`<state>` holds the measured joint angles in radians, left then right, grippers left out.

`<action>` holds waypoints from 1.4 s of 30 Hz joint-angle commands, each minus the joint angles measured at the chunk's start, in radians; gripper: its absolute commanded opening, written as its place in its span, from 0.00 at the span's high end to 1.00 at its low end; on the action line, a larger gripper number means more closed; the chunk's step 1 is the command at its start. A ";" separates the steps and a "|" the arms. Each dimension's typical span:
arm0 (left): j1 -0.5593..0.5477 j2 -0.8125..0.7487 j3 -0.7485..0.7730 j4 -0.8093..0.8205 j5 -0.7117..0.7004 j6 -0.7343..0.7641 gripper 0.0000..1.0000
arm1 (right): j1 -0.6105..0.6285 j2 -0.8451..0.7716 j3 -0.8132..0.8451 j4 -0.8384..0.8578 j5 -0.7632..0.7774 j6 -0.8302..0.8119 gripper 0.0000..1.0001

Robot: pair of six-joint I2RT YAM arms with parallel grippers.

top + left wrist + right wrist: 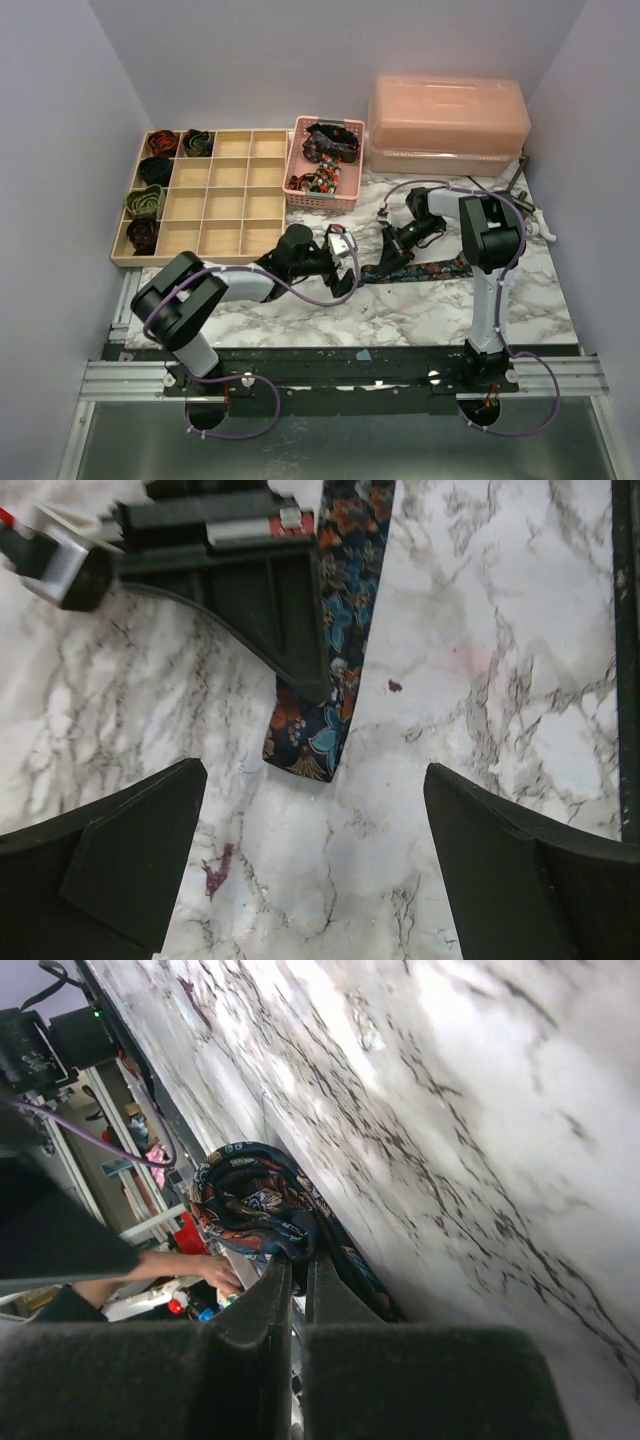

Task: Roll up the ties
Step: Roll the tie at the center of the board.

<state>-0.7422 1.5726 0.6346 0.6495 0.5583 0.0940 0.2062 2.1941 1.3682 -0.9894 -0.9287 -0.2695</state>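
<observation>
Here right fingers [250, 1340] clench the half-hidden floral tie [250, 1200]; left fingers [130, 860] gape wide.

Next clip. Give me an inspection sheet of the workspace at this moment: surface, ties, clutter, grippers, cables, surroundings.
Surface: marble-pattern table, with small purple stains.
Job's things: floral tie stretched out on the table; five rolled ties in the wooden organizer; loose ties in the pink basket.
Clutter: stacked peach lidded boxes at the back right.
Grippers: left gripper open, pointed at the floral tie's free end; right gripper shut on the floral tie at a coiled part.
Cables: purple cables loop along both arms.
Surroundings: plain walls on three sides.
</observation>
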 commanded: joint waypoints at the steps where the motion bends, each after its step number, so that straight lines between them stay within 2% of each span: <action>1: -0.018 0.141 0.010 0.138 0.034 0.098 0.02 | 0.022 0.048 -0.007 0.171 0.095 -0.016 0.99; 9: -0.037 0.318 0.169 0.038 0.033 0.242 0.26 | 0.027 0.027 -0.022 0.158 0.099 -0.028 0.99; 13: -0.056 0.355 0.194 0.005 0.020 0.283 0.35 | 0.030 0.030 -0.010 0.138 0.095 -0.036 0.98; 16: -0.068 0.357 0.186 -0.023 0.031 0.317 0.46 | 0.030 0.030 0.003 0.121 0.085 -0.041 0.96; 18: -0.070 0.356 0.189 -0.071 0.030 0.329 0.55 | 0.030 0.025 0.016 0.103 0.079 -0.044 0.91; 20: -0.069 0.359 0.198 -0.125 0.017 0.330 0.67 | 0.029 0.016 0.038 0.068 0.076 -0.050 0.80; 24: -0.071 0.361 0.216 -0.233 -0.018 0.334 0.86 | -0.004 -0.041 0.079 -0.029 0.079 -0.081 0.71; 31: -0.068 0.329 0.184 -0.252 -0.035 0.371 0.91 | -0.115 -0.090 0.064 -0.148 0.105 -0.103 0.75; 36: -0.068 0.325 0.182 -0.248 -0.022 0.417 0.92 | -0.117 -0.093 0.126 -0.097 0.200 -0.091 0.66; 42: -0.067 0.331 0.189 -0.255 -0.027 0.435 0.92 | -0.114 -0.014 0.221 -0.066 0.323 -0.079 0.67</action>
<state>-0.8093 1.8946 0.8478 0.5114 0.5541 0.4908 0.0860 2.1319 1.5387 -1.0821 -0.7174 -0.3492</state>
